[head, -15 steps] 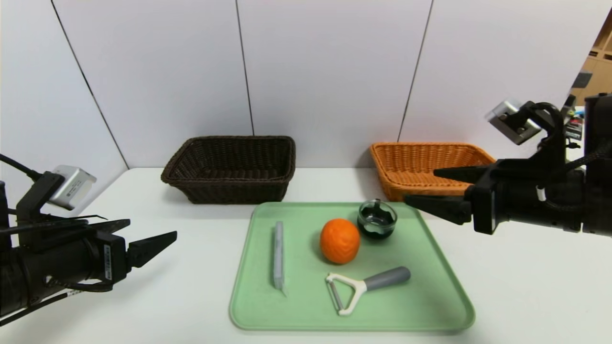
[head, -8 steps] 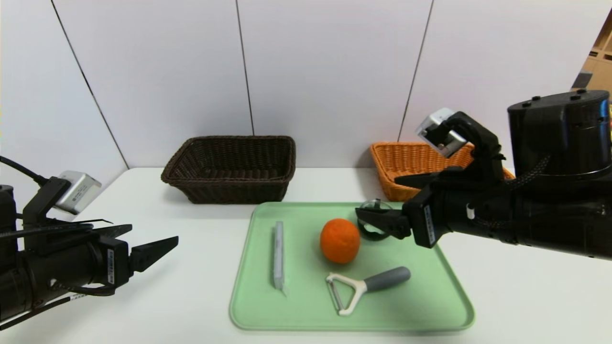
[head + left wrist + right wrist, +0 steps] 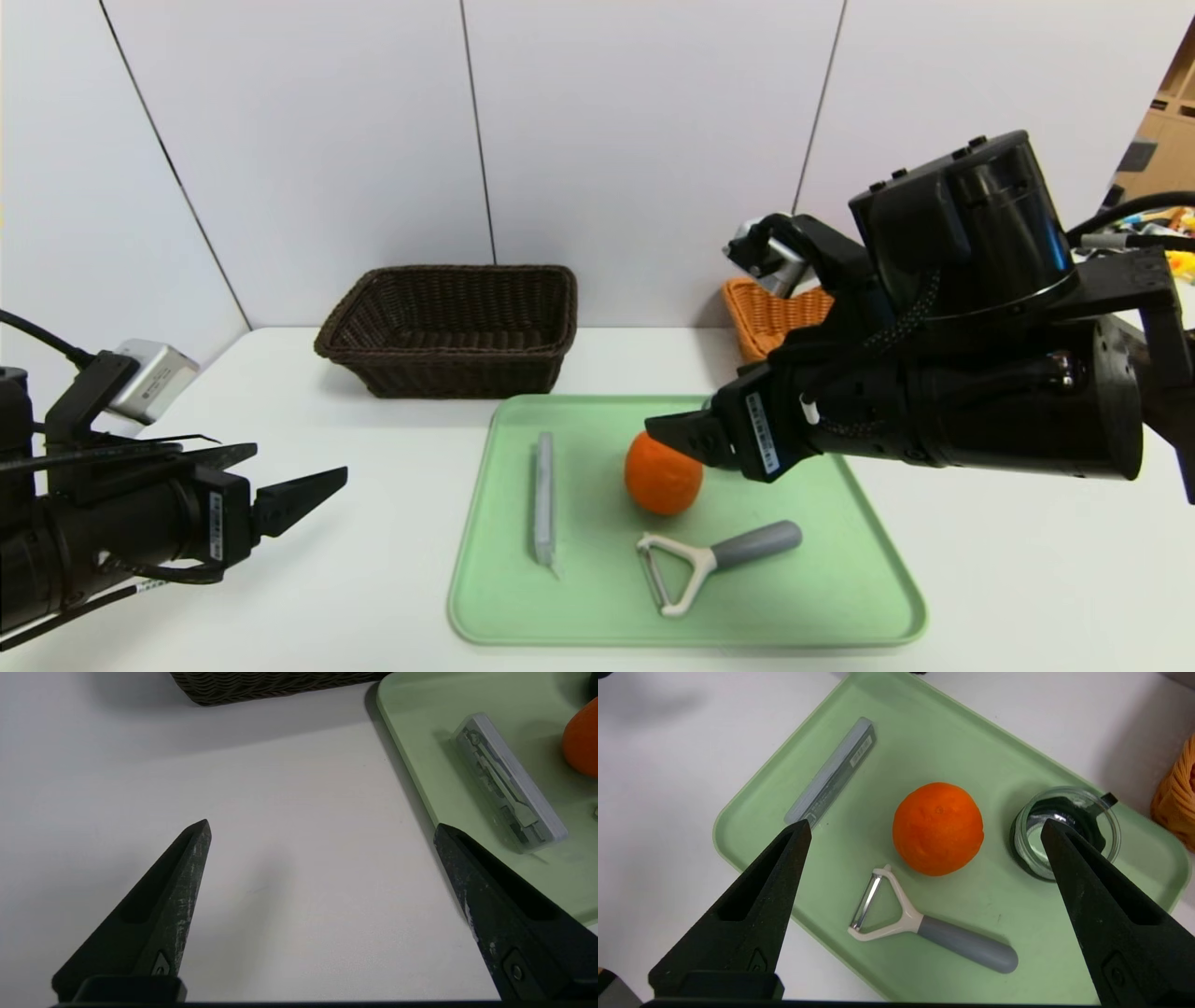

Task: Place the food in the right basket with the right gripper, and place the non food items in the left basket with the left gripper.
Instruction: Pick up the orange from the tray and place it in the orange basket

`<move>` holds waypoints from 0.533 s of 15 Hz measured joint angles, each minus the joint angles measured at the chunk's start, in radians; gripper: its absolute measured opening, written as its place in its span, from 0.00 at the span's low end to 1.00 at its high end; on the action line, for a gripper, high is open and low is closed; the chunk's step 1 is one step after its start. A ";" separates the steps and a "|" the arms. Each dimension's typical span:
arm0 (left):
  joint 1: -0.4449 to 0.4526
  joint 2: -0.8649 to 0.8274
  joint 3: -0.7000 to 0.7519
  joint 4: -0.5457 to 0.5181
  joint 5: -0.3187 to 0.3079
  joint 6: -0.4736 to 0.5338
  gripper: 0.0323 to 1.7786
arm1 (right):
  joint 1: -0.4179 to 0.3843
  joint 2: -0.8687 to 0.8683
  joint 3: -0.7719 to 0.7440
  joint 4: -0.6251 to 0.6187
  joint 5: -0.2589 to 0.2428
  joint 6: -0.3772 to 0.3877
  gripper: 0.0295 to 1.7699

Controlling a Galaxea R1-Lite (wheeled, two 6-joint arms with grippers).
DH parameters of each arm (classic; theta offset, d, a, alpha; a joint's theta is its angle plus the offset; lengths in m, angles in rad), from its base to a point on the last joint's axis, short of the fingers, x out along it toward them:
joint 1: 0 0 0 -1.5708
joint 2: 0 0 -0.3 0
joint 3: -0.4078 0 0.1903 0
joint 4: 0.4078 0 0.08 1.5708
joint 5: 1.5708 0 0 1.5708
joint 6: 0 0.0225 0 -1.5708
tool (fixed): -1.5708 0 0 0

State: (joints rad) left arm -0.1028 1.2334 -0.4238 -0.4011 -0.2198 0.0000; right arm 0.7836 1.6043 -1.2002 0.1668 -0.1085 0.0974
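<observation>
lying on the tray, orange fruit below right tool.

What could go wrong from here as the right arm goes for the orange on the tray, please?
1. The orange is round and lies loose on the tray; the open right gripper could nudge it so it rolls.
2. The glass dish and peeler lie close beside it, so a wide finger may knock either one.
3. The orange basket is largely hidden behind the arm in the head view, which may make the drop harder to judge.
</observation>
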 joint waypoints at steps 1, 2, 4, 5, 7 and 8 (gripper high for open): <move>0.000 -0.001 0.001 0.000 0.002 0.001 0.95 | 0.009 0.010 -0.050 0.063 -0.004 0.031 0.96; 0.000 -0.001 0.001 -0.001 0.005 0.001 0.95 | 0.017 0.021 -0.107 0.137 -0.006 0.065 0.96; 0.000 -0.005 0.000 -0.001 0.007 0.001 0.95 | 0.036 0.049 -0.216 0.290 -0.007 0.129 0.96; -0.001 -0.006 0.000 0.000 0.007 0.001 0.95 | 0.047 0.070 -0.266 0.368 -0.007 0.161 0.96; -0.001 -0.008 -0.002 -0.001 0.016 0.004 0.95 | 0.060 0.121 -0.334 0.483 -0.007 0.215 0.96; -0.001 -0.010 -0.002 0.000 0.020 0.005 0.95 | 0.061 0.148 -0.360 0.510 -0.007 0.230 0.96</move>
State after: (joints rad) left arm -0.1038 1.2234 -0.4255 -0.4015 -0.1996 0.0053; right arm 0.8447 1.7521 -1.5600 0.6764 -0.1157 0.3279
